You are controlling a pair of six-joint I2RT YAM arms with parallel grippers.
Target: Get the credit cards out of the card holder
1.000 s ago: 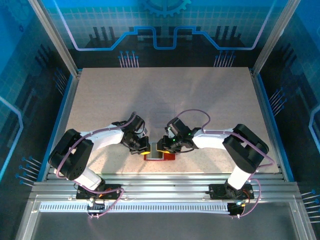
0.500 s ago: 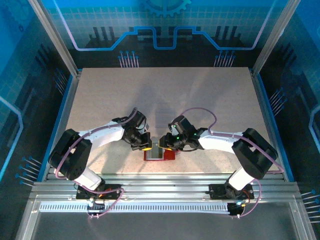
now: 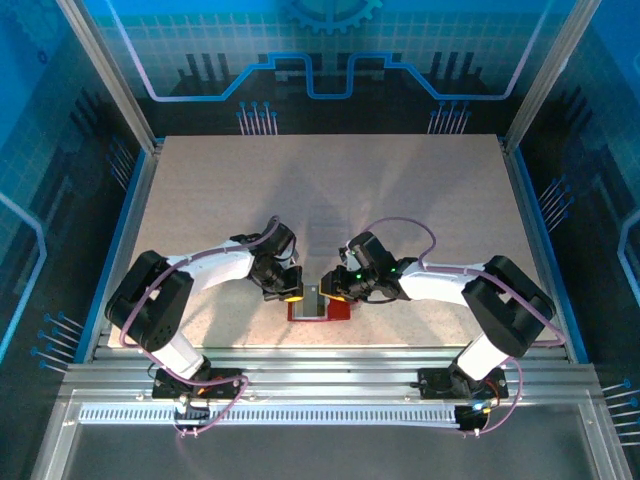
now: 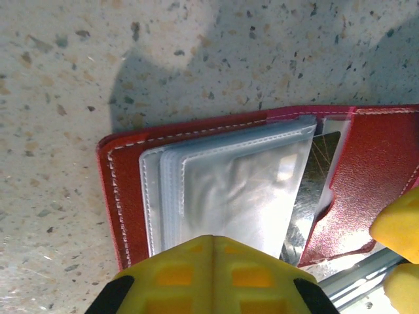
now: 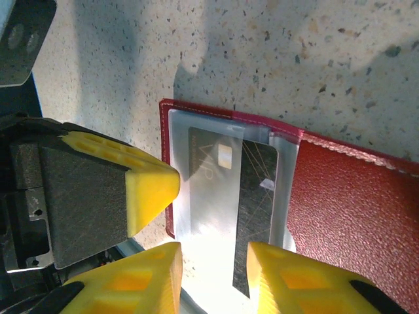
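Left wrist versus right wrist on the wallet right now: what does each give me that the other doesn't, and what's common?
Left wrist: the fanned stack of clear sleeves inside the card holder, with the shut left end effector covering their lower edge. Right wrist: the face of a dark card with its chip, lying in a clear pocket, and the right end effector, fingers apart, at the card's lower edge. Both: the open red holder on the speckled table, part of that dark card, and the opposite arm's yellow fingertip.
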